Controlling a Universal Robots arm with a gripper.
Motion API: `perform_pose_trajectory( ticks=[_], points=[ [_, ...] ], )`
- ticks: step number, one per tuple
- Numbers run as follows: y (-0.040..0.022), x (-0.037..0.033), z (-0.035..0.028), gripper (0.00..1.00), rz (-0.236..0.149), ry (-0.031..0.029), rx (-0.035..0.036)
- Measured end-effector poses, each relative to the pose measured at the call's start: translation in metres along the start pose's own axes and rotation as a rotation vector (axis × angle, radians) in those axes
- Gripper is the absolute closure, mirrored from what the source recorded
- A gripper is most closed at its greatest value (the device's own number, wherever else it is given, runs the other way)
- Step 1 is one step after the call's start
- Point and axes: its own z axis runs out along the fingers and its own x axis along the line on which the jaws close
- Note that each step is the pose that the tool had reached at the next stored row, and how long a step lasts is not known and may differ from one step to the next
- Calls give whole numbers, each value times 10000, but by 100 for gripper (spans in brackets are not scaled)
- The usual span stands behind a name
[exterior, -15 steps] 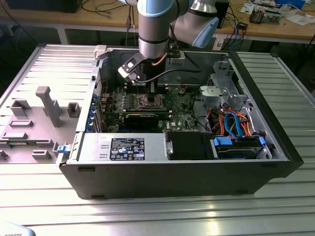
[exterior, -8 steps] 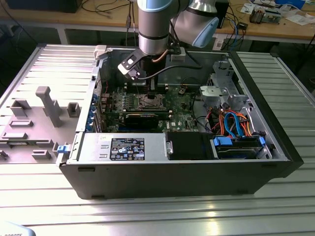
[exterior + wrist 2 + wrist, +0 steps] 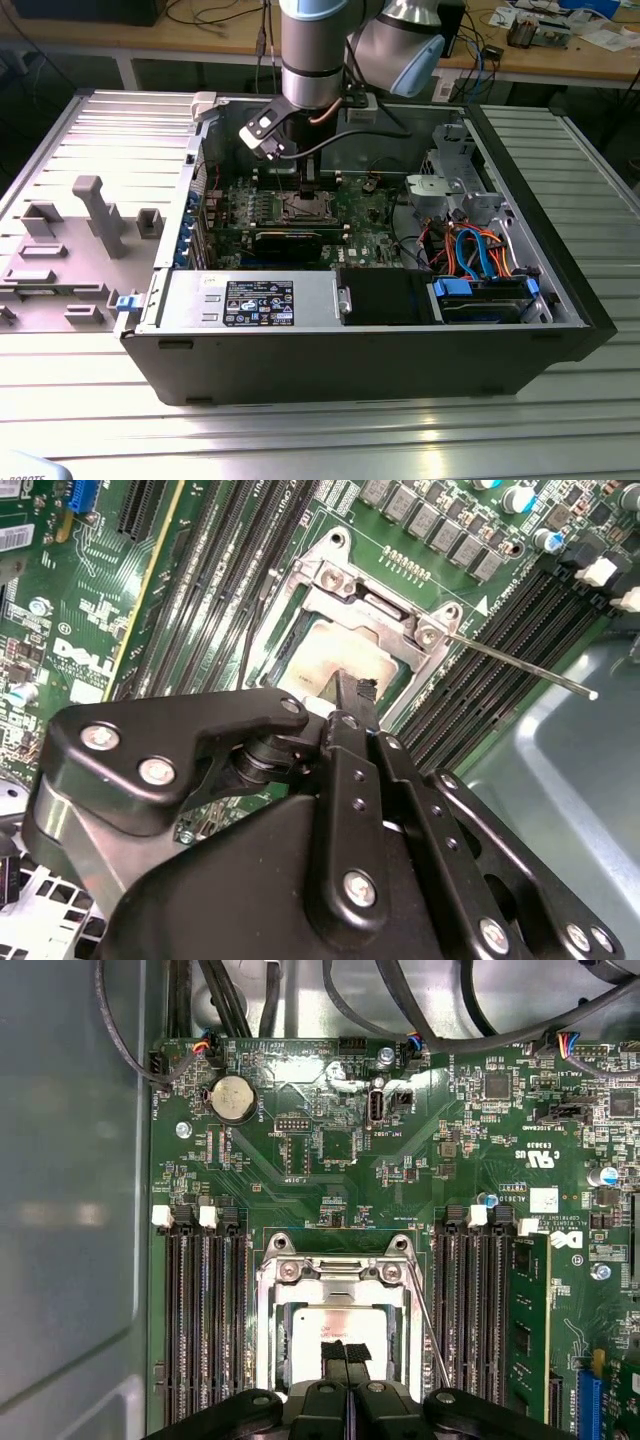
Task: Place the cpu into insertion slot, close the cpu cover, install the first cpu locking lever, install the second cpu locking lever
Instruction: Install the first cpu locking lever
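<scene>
Currently the gripper point(image 3: 346, 1352), fingers pressed together on nothing visible, sits over the chip point(image 3: 320, 1325), which lies in the socket point(image 3: 263, 1320) at the middle of the board point(image 3: 330, 1160) under the lowered cover point(image 3: 335, 1272); a thin lever point(image 3: 520, 663) sticks out unlatched, so the first-lever step is judged in hand, needing a careful sideways hook-and-press.

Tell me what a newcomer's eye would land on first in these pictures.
The grey arm reaching down into the open computer case dominates the exterior view. In the first wrist view its shut pincer sits right over the silver cpu, which lies framed by the cpu cover. In the second wrist view a thin locking lever sticks out free beside the cover.
</scene>
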Motion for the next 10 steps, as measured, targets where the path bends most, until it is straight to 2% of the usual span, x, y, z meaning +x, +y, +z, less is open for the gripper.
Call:
perform_pose_trajectory(
  ticks=[10],
  points=[
    [0, 0, -8, 89, -1, 0, 0]
  ],
)
